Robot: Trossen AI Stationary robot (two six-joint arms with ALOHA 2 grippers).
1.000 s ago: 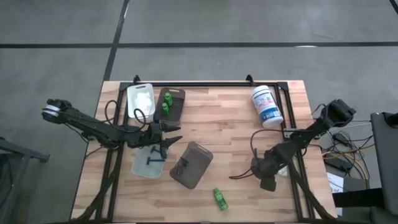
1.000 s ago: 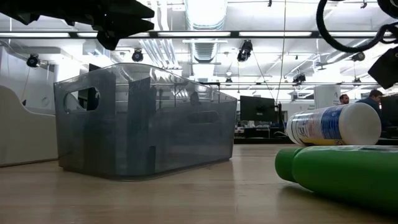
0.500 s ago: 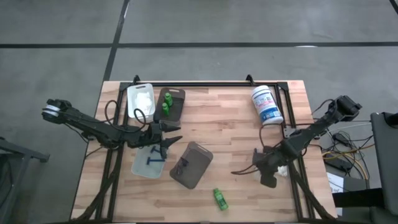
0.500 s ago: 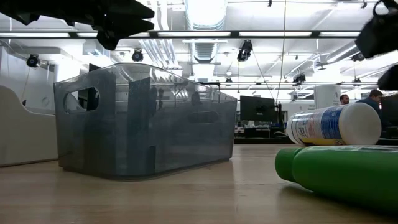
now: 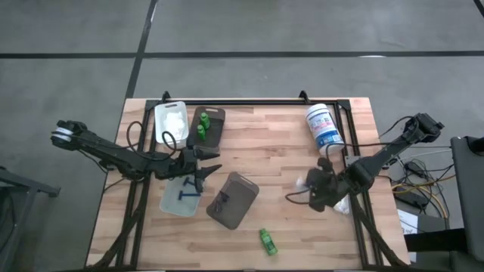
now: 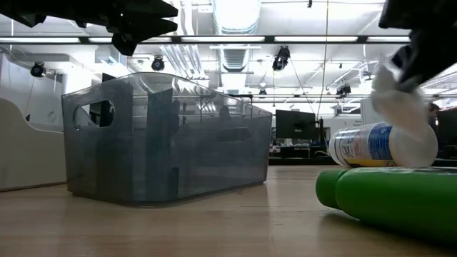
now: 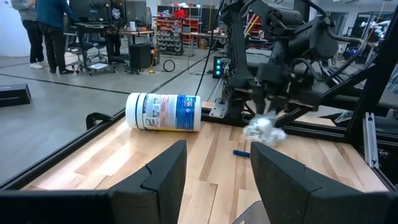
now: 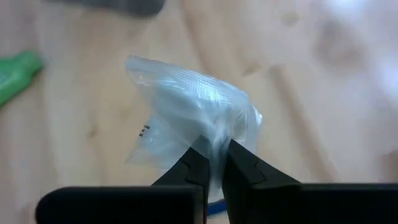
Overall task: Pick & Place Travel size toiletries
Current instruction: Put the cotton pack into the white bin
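High view: the wooden plank tabletop point(image 5: 272, 151) carries a white tray point(image 5: 171, 121), a dark grey tray point(image 5: 209, 125) with green bottles point(image 5: 202, 127) in it, a pale tray point(image 5: 181, 198) with a dark blue-grey stick point(image 5: 184, 194), and a smoky grey bin point(image 5: 233, 199); a lone green bottle point(image 5: 268, 241) lies near the front edge, and a white tub point(image 5: 325, 129) with a blue label lies on its side toward the back right. The left pincer point(image 5: 204, 168) sits spread open over the pale tray, holding nothing. The right pincer point(image 5: 308, 185) is clamped on a white packet point(image 5: 301, 182) on the right half of the tabletop. Low view: the translucent grey bin point(image 6: 166, 139) has cut-out handles; the tub point(image 6: 382, 145) shows its blue label, too small to read, and the smooth green bottle point(image 6: 389, 200) lies in front. The crumpled packet point(image 6: 394, 89) hangs in front of the tub. Left wrist view: the tub point(image 7: 163, 112) lies by the frame rail, its label's print unreadable; the lumpy packet point(image 7: 265, 128) hangs above the wood under the far arm, and a small blue stick point(image 7: 241, 152) lies below it. Right wrist view: the two fingers point(image 8: 239, 163) pinch a crinkled, clear-white plastic packet point(image 8: 193, 112) bearing a tiny dark mark, unreadable, with a green bottle point(image 8: 18, 76) at the edge.
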